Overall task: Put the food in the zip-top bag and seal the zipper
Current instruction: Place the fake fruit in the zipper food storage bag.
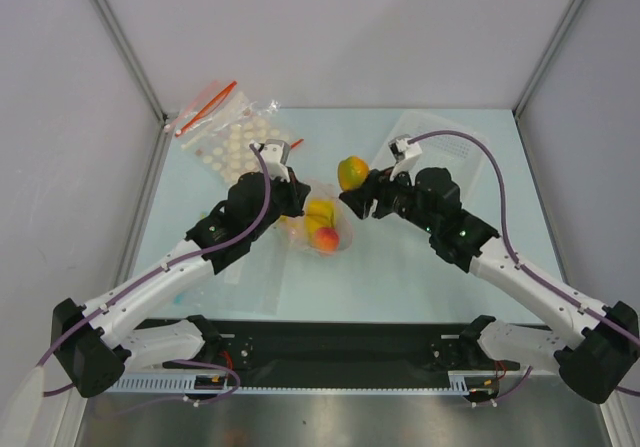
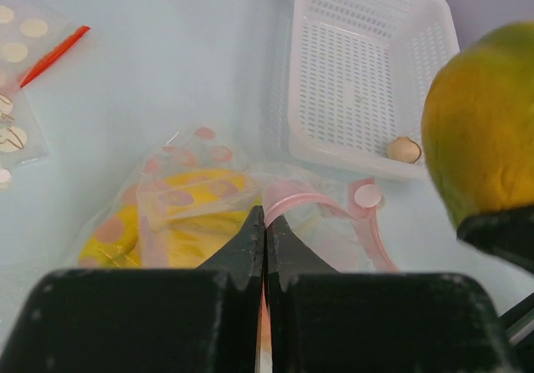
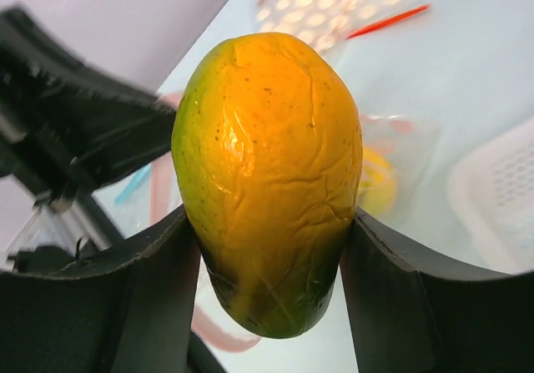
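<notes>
Looking along the right gripper (image 3: pixel 269 220), we see its two fingers (image 3: pixel 154 294) clamped on the mango (image 3: pixel 267 164). One pad presses each flank, and the fruit stands upright between them, orange-yellow on top and green at the lower end. It is held up off the table.

Over to the left gripper (image 2: pixel 264 223): its jaws are pressed together, and a thin pink band runs into the seam between them. That's the zipper (image 2: pixel 294 199), pinched right at the fingertips. Ahead and to the right of those tips the strip curls away in an open loop, so we call the mouth gaping, not sealed.

Ahead and to the left of the same tips lies the zip-top bag (image 2: pixel 179 181), crinkled and pink-dotted, with the yellow banana bunch (image 2: pixel 196 244) inside. From above we also spot the peach (image 1: pixel 326 239), apparently in the bag too, touching the banana on its near side.

The mango hangs close to the right of the left gripper, and the two grippers nearly face each other. We cannot tell whether it is directly over the bag's mouth.

Farther ahead and right of the left gripper sits the white basket (image 2: pixel 367 64), with a small beige piece (image 2: pixel 404 148) in its near corner. Well off to that gripper's left lies the disc bag (image 2: pixel 17 56) with its red strip.
</notes>
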Motion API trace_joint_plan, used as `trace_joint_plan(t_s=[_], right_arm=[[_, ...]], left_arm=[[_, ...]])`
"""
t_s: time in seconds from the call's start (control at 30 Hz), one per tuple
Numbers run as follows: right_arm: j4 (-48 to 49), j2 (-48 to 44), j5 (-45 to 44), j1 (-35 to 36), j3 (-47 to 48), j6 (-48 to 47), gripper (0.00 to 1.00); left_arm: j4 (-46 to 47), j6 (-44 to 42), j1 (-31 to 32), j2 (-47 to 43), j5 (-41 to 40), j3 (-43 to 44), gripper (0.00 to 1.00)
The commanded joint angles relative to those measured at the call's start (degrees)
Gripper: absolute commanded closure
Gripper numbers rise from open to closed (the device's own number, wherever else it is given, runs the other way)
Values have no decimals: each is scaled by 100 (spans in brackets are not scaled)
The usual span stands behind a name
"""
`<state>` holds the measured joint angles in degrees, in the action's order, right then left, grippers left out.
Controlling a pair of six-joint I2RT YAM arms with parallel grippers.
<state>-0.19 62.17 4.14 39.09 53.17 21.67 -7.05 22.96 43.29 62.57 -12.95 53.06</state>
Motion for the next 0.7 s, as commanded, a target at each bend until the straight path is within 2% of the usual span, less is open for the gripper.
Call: trace_joint_plan(t_s=[0.0, 0.3, 0.67], right_arm=[[485, 93, 868, 318, 17, -461, 61], [239, 620, 799, 1170, 387, -998, 57], [-280, 1262, 386, 1276, 791, -840, 57]], left_arm=[[55, -178, 13, -122, -295, 205, 100], [19, -239, 22, -297, -630, 187, 99], [256, -222, 22, -499, -384, 38, 99]])
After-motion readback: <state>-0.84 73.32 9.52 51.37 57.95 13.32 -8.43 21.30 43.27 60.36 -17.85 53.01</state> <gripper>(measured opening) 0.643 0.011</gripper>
